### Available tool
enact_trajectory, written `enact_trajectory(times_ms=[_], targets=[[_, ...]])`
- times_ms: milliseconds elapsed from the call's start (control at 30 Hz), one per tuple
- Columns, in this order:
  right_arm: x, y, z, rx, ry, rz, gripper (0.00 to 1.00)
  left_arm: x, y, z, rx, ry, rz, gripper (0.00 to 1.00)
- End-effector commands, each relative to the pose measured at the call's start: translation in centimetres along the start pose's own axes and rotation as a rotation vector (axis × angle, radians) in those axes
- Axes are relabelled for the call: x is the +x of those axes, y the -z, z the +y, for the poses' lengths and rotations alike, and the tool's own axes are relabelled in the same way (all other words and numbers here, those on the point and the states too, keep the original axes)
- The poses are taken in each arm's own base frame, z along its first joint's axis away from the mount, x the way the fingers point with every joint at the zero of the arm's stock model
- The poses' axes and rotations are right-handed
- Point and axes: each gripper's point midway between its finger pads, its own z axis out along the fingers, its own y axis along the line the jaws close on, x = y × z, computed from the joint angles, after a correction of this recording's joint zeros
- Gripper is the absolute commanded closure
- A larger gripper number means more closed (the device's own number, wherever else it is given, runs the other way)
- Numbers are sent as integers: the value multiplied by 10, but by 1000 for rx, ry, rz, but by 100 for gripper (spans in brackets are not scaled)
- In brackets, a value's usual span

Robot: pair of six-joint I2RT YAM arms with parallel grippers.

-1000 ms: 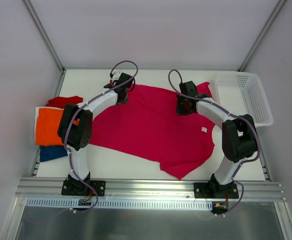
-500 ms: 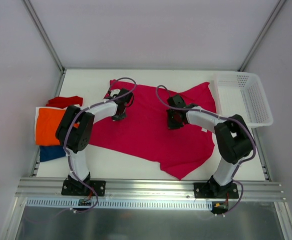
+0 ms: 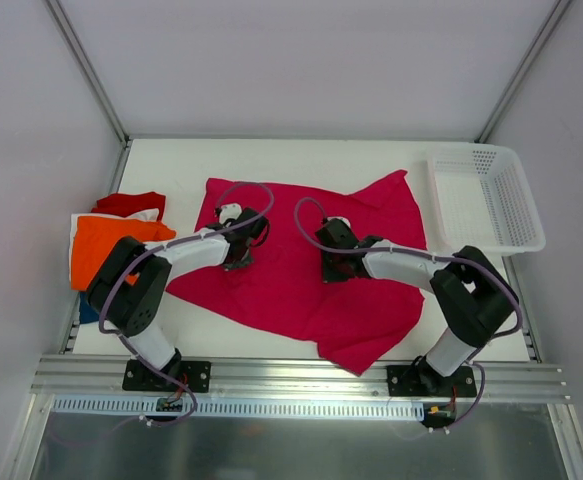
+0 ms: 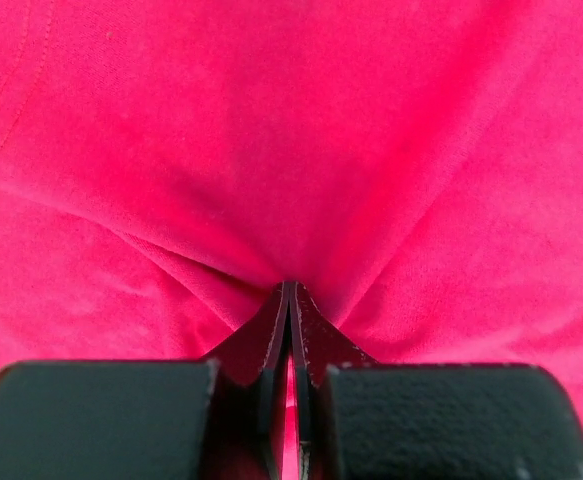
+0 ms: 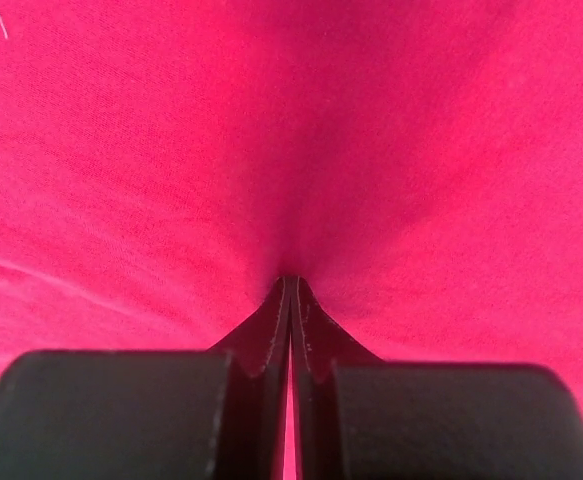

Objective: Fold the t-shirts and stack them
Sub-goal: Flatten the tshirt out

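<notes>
- As both arms pull nearward, the far edge of the pink shirt is still near the far side of the counter.
- Left end effector and right end effector each pinch its cloth, jaws pressed together.
- Likely the first fold is still to come.

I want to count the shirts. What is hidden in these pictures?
- Top view: the left arm covers whatever lies under the near edge of the folded orange cloth t-shirt, so the count is unsure.
- Top view: the wrists hide where the left gripper and right gripper pinch the magenta-pink cloth t-shirt.
- Wrist views: that cloth fills both frames; nothing else shows.
</notes>
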Motion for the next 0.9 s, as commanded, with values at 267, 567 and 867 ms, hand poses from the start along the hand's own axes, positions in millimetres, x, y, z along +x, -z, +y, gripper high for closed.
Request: enact_trajectory(times_ms=[267, 567, 867], targets=[[88, 34, -28, 216, 31, 87, 100, 70, 35, 26, 21, -26, 79, 100], [91, 51, -44, 266, 18, 58, 100, 83, 70, 17, 60, -61, 69, 100], [83, 67, -54, 286, -7, -6, 100, 76, 93, 9, 64, -66, 16, 100]])
